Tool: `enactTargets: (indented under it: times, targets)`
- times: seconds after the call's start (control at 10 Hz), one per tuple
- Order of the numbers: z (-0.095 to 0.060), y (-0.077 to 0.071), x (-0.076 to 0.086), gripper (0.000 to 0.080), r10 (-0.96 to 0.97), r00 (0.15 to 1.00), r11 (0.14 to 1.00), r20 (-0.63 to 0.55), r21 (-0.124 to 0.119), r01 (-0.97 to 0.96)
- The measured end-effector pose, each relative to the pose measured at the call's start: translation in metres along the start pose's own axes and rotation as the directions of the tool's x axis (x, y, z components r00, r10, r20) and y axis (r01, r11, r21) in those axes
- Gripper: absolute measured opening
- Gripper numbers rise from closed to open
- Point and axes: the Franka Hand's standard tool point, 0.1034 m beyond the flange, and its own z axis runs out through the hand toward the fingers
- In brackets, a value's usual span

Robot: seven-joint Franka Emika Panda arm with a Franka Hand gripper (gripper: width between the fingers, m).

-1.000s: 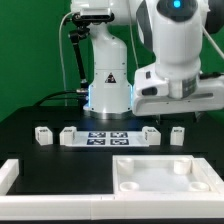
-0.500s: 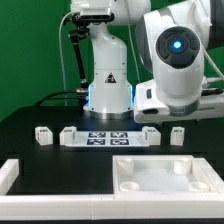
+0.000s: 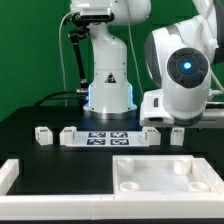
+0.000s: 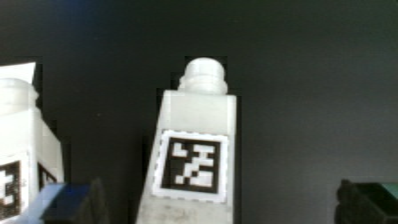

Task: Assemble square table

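The square tabletop (image 3: 150, 180), a white slab with round corner sockets, lies at the front of the exterior view. Four short white tagged legs lie flat behind it: two on the exterior view's left (image 3: 42, 133) (image 3: 69, 134) and two on its right (image 3: 150, 133) (image 3: 177, 133). The arm's white hand (image 3: 170, 105) hangs just above the right pair, and its fingers are hidden there. In the wrist view my gripper (image 4: 222, 205) is open and empty. One tagged leg (image 4: 199, 140) lies between the fingertips (image 4: 80, 200), and a second leg (image 4: 18, 140) shows at the side.
The marker board (image 3: 108, 138) lies flat between the two pairs of legs. A long white L-shaped rail (image 3: 10, 175) runs along the front on the exterior view's left. The robot base (image 3: 108, 85) stands behind the marker board.
The arm's wrist has swung toward the exterior view's right and come lower over the right pair of legs. The legs and tabletop have not moved.
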Motion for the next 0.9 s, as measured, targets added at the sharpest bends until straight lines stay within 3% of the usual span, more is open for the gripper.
enactTargets:
  times: [0.2, 0.5, 0.7, 0.8, 0.9]
  targets:
    - [0.002, 0.000, 0.000, 0.0648, 0.000, 1.000, 1.000, 0.002, 0.001, 0.000]
    - [0.028, 0.002, 0.003, 0.0648, 0.008, 0.998, 1.000, 0.060, 0.004, -0.008]
    - [0.030, 0.002, 0.003, 0.0648, 0.013, 0.998, 1.000, 0.067, 0.010, -0.014]
    - [0.030, 0.002, 0.003, 0.0548, 0.013, 0.998, 1.000, 0.067, 0.009, -0.013]
    - [0.030, 0.002, 0.003, 0.0548, 0.012, 0.998, 1.000, 0.067, 0.009, -0.013]
